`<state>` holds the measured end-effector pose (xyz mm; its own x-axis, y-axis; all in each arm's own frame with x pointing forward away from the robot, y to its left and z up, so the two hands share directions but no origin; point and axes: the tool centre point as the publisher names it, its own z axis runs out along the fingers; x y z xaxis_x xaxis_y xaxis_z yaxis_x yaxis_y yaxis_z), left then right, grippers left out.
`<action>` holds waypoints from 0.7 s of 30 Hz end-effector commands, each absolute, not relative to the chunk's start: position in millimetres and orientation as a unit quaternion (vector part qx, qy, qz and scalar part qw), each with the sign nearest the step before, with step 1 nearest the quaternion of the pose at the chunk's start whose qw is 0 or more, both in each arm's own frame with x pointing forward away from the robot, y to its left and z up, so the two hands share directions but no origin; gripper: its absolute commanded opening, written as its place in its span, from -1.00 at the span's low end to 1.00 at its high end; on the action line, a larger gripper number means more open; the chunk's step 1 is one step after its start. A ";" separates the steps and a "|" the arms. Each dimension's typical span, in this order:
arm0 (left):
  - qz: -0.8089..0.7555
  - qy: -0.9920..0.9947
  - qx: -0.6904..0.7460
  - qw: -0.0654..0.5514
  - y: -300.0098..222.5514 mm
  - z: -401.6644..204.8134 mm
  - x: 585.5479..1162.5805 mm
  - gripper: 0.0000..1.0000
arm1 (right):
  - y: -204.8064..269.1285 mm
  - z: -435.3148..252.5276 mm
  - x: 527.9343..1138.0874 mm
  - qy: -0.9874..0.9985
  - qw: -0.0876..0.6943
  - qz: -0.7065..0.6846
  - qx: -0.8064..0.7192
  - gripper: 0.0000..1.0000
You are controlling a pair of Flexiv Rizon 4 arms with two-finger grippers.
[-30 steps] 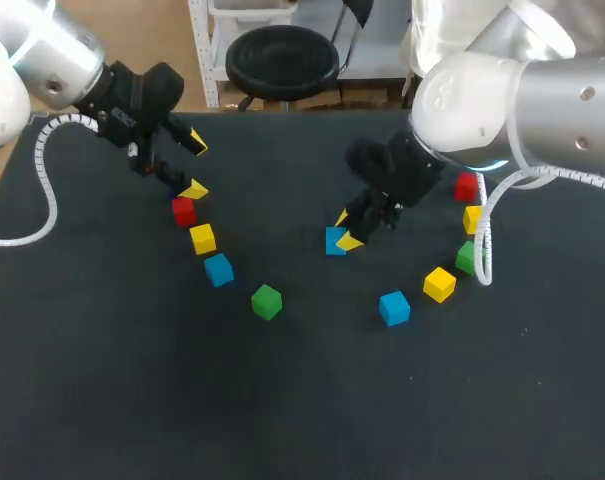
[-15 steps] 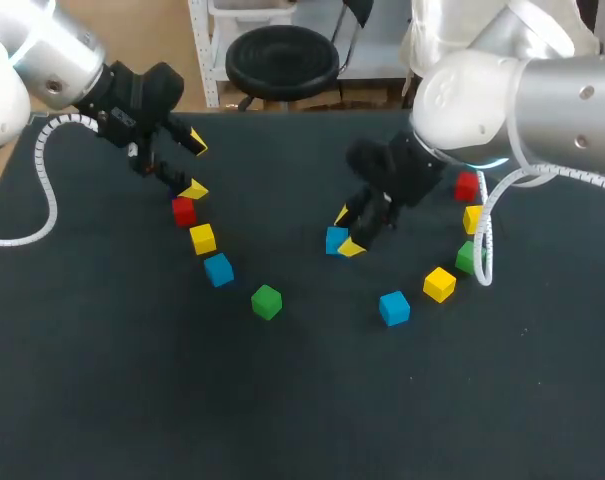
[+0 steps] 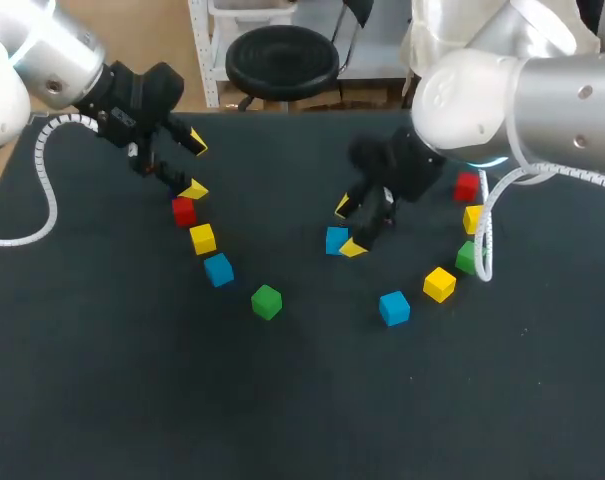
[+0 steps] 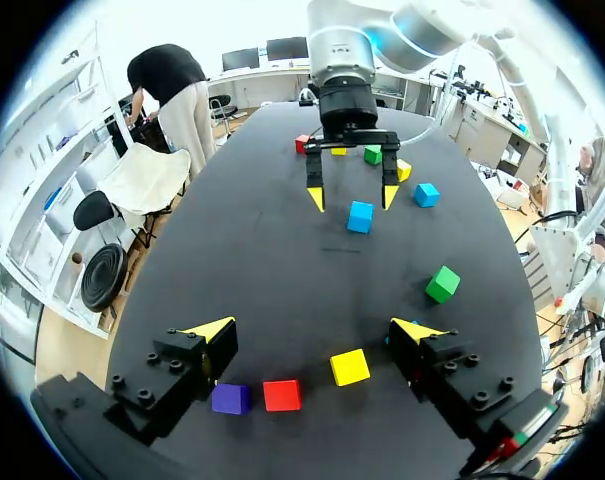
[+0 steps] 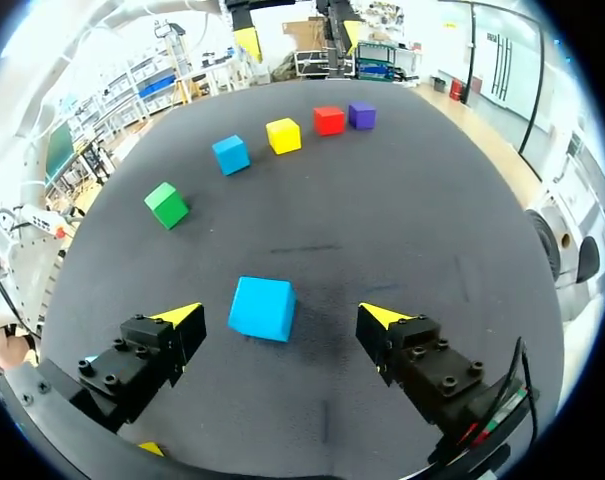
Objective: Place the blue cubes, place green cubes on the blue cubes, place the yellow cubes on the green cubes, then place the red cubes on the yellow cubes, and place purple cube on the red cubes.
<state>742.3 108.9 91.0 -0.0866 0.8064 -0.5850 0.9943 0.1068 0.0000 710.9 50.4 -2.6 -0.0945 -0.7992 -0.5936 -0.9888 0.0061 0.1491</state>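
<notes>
The black table (image 3: 132,400) bears scattered cubes. The right gripper (image 3: 348,227) stands wide open astride a blue cube (image 3: 334,240), seemingly touching neither side. The cube sits flat, slightly askew to the fingers, just 1 o'clock of centre. The left gripper (image 3: 195,167), equally wide and empty, hangs at 10 o'clock, near a red cube (image 3: 184,211).

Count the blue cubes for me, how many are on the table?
3. One blue cube lies on the left side, one below the right gripper's open fingers, one nearest the front, right of the middle. None seems hidden.
</notes>
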 end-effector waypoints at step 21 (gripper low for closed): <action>-0.205 0.708 0.636 0.229 109.1 91.0 741.3 1.00 | 39.0 11.0 699.7 0.695 0.199 0.259 -0.641 1.00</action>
<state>742.3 108.8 91.0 -0.0866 0.8064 -0.5850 0.9943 0.1068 0.0001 688.0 32.9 17.1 -0.0999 -0.7865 -0.6094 -0.9945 0.0599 0.0858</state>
